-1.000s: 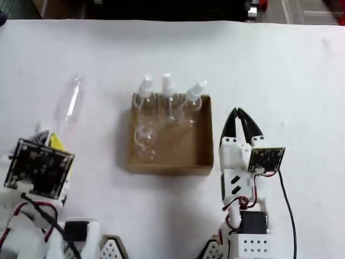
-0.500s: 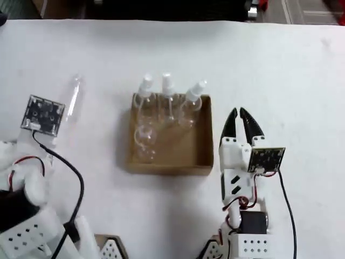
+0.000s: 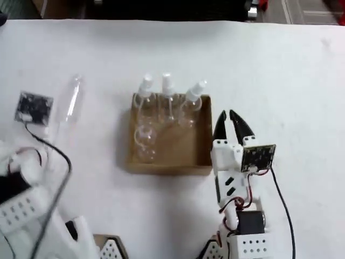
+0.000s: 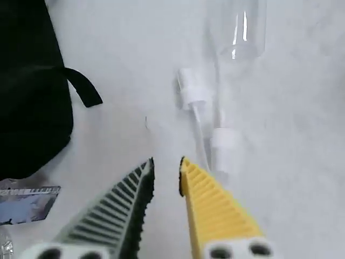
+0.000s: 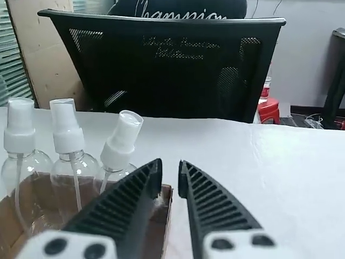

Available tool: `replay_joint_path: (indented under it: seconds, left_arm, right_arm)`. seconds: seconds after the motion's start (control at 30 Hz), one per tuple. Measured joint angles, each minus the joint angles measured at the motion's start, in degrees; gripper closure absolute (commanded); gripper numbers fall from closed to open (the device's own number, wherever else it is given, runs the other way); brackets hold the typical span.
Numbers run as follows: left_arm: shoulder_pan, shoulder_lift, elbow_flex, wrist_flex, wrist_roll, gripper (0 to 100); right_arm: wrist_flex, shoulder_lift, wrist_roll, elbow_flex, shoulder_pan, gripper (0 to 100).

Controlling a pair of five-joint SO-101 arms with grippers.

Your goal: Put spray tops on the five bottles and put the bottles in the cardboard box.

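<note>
Over half done, by the look of it. In the cardboard box (image 3: 170,166), three capped bottles (image 3: 167,97) stand in a row along the far wall, spray tops on. A fourth bottle (image 3: 144,137) sits in the box in front of them, nearer the arms, and it seems to have no top at all. The fifth bottle (image 3: 70,100) lies on its side on the table (image 3: 280,70), well apart from the box on the left arm's side, neck bare.

So two tops remain to be fitted and one bottle remains to be boxed. The fourth will probably need lifting out, or capping where it stands.

The count:
- **Bottles:** five clear ones.
- **Fitted tops:** three.
- **Loose tops:** two, both white. One spray top (image 4: 193,93) lies just beside the fallen bottle's base, and the other spray top (image 4: 225,143) is closer to the left tool.
- **Box:** one.

The left tool (image 4: 167,164) hovers low over the table near those loose tops, jaws parted by a narrow gap — nothing between them. The right tool (image 5: 170,167) sits just beside the box's near right corner, pointed past the capped row — jaws likewise slightly apart and empty.
</note>
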State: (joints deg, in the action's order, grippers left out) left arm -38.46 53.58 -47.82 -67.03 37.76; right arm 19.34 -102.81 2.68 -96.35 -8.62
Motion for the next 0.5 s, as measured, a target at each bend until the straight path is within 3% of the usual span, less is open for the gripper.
replay_joint_path:
  seconds: [0.17, 0.27, 0.37, 0.5]
  left_arm:
    - [0.00, -22.07, 17.58, -6.86, -0.53, 94]
    - [0.88, -37.10, 28.31, -11.25, -2.37, 85]
    - [1.32, -50.46, 38.24, -13.19, -9.93, 77]
    - [1.32, -64.09, 49.23, -13.98, -18.29, 78]
  right_arm:
    - [0.09, 0.00, 3.16, 0.00, -0.26, 95.4]
    - [0.09, 0.00, 3.60, 0.00, -0.44, 95.4]
    - [0.09, 0.00, 3.69, 0.00, -0.44, 95.4]
    - [0.09, 0.00, 3.87, 0.00, -0.44, 95.4]
